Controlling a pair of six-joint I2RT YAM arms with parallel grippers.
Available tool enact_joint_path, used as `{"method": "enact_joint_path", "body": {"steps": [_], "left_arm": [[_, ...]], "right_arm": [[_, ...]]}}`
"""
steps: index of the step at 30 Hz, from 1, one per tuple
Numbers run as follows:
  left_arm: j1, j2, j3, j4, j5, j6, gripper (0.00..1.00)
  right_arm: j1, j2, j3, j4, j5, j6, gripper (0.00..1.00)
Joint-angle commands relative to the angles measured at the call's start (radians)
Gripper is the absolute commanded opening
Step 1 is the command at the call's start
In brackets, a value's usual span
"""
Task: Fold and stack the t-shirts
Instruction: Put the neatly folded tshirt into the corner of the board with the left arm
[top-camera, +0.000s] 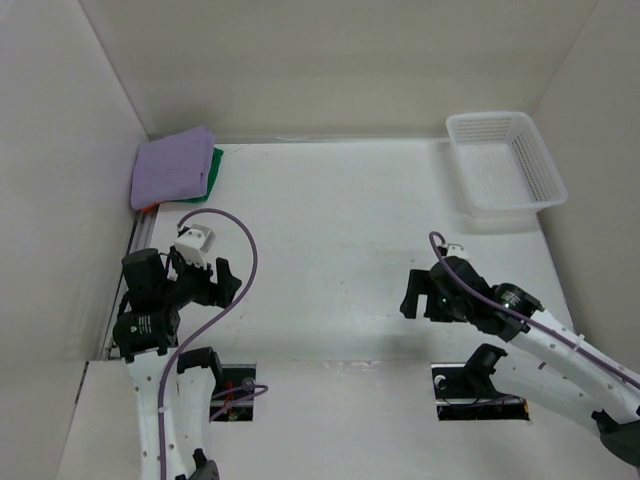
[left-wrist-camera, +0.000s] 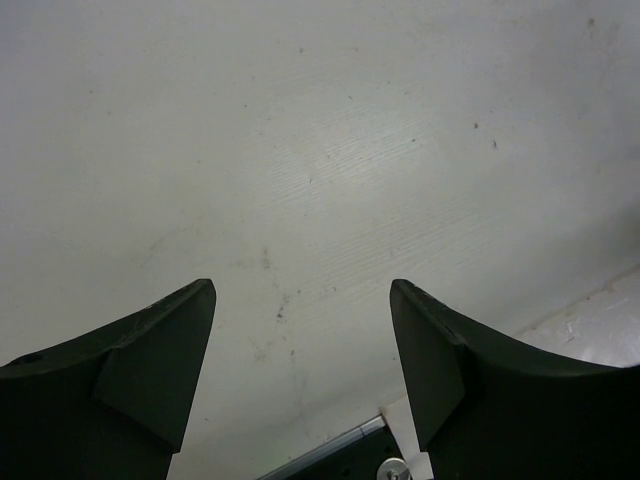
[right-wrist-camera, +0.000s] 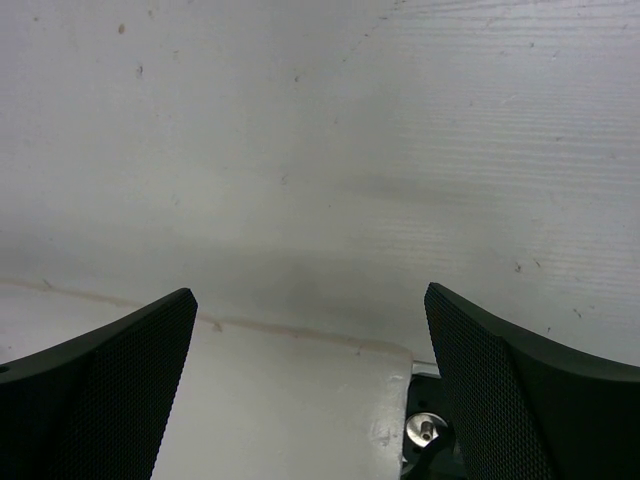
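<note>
The white mesh basket (top-camera: 505, 160) is sitting at the far right corner of the table (top-camera: 330, 220), showing only its own mesh floor. The t-shirts (top-camera: 180, 172) are lying stacked in the far left corner, well apart from it: the lavender shirt (top-camera: 170, 165) is lying on top, the green shirt (top-camera: 213, 172) is peeking out at its right edge, and a sliver of the orange shirt (top-camera: 148, 207) is showing at the near edge. The left gripper (left-wrist-camera: 302, 285) is hanging with jaws parted, gripping nothing. The right gripper (right-wrist-camera: 310, 290) is standing wide, likewise gripping nothing.
</note>
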Motion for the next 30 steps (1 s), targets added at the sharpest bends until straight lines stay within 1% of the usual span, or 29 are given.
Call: {"method": "enact_joint_path", "body": {"steps": [1, 11, 15, 19, 30], "left_arm": [[0.009, -0.001, 0.028, 0.007, 0.045, -0.035, 0.7], [0.006, 0.007, 0.028, 0.008, 0.043, -0.038, 0.71], [0.004, 0.015, 0.027, 0.01, 0.043, -0.038, 0.71], [0.001, 0.021, 0.027, 0.01, 0.043, -0.038, 0.71], [-0.004, 0.019, 0.025, 0.011, 0.042, -0.042, 0.72]], "right_arm": [[0.007, -0.024, 0.015, -0.007, 0.021, 0.015, 1.0], [0.05, -0.053, 0.023, -0.016, 0.065, 0.021, 1.0], [0.05, -0.018, 0.03, -0.028, 0.07, 0.026, 1.0], [0.077, -0.001, 0.037, -0.039, 0.119, 0.035, 1.0], [0.096, 0.033, 0.035, -0.045, 0.113, 0.04, 1.0]]}}
